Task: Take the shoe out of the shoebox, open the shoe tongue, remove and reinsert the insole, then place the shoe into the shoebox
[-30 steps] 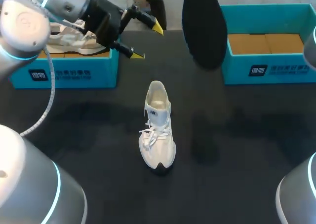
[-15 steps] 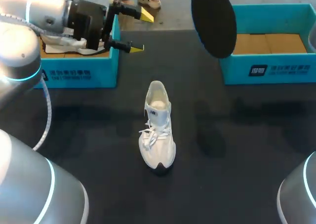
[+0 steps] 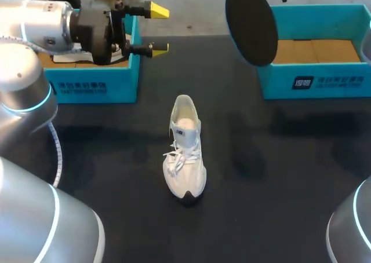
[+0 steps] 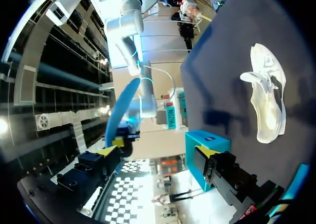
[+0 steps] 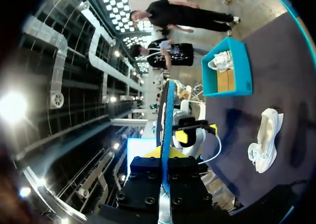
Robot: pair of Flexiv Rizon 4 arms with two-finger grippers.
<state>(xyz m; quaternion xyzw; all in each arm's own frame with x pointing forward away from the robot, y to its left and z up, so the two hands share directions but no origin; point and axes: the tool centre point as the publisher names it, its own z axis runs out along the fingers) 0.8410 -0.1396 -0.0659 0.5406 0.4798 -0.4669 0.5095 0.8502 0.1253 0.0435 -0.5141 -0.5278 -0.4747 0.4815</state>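
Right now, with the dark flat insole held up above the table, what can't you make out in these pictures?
- Right wrist view: the dark flat insole stands edge-on in the right gripper, so its faces are hidden.
- Head view: the insole runs off the top edge, so the gripper holding it is cut off.
- Head view: the left arm covers most of the white shoe in the left blue cardboard shoebox.

Right gripper [image 5: 164,155] clamps insole [image 5: 165,113] edge-on; white shoe [image 5: 266,140] lies on table [image 5: 296,86], apart from shoebox [image 5: 245,66].
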